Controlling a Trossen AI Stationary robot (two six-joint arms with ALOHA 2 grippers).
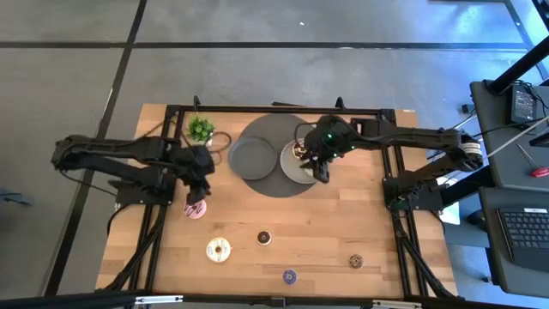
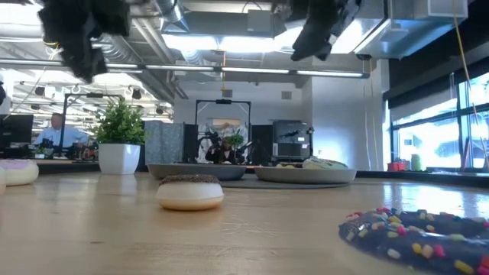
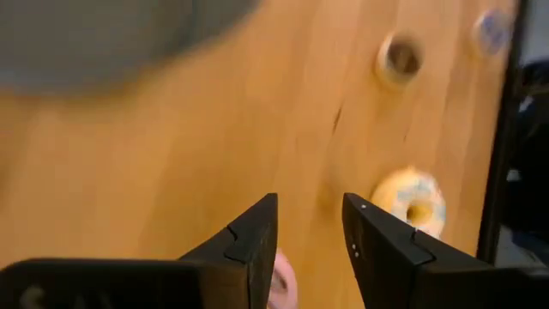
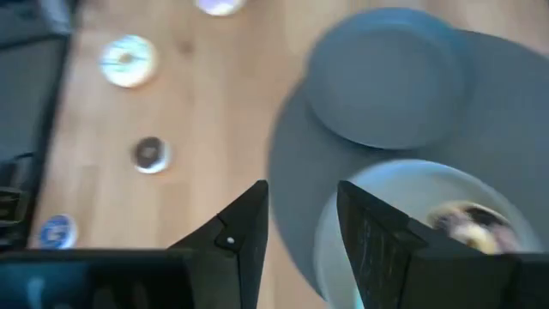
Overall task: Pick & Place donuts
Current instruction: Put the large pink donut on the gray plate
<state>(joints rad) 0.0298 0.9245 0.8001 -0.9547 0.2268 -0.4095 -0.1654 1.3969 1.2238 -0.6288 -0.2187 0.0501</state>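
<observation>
A wooden table (image 1: 343, 232) sits on a grey floor (image 1: 257, 77) crossed by dark lines. On the table's far half lies a large dark grey round mat (image 1: 274, 184). Two plates rest on the mat: a dark grey plate (image 1: 250, 157) toward the left and a lighter plate (image 1: 290, 165) just beside it on the right, their rims close together. A small green plant (image 1: 201, 129) in a white pot (image 2: 119, 158) stands near the table's far left corner, just beside the mat. To the right of the table is a desk with a keyboard (image 1: 525, 233). In the low view a seated person (image 2: 59, 134) shows in the office behind.
</observation>
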